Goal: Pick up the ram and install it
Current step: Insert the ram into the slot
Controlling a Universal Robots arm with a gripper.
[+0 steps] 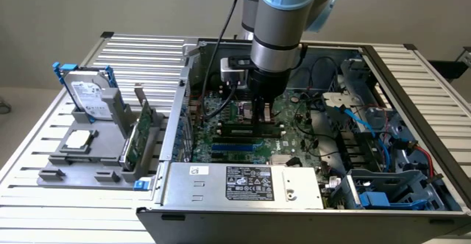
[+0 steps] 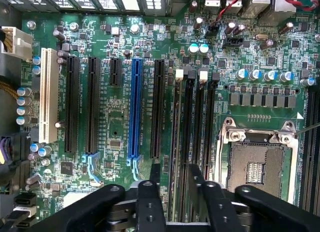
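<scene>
Green motherboard point(image 2: 116, 99); blue slot point(image 2: 134, 109); white slot point(image 2: 48, 94); black end effector point(image 2: 174, 173).

Gripper point(image 2: 174, 174) sits low inside the open case point(image 1: 412, 89), over the memory slots point(image 2: 195, 122). Above the motherboard point(image 2: 115, 127) I have free room: the long slots are empty, and the CPU socket point(image 2: 257, 164) just beside me is low and open. The power supply point(image 1: 243, 183) blocks the case's near edge. The drive cage point(image 1: 390, 191) and blue cables point(image 1: 353, 121) crowd the edge at the exterior view's right. A black cable point(image 1: 223, 40) hangs beside my arm. The case wall point(image 1: 184, 106) closes off the exterior view's left.
</scene>
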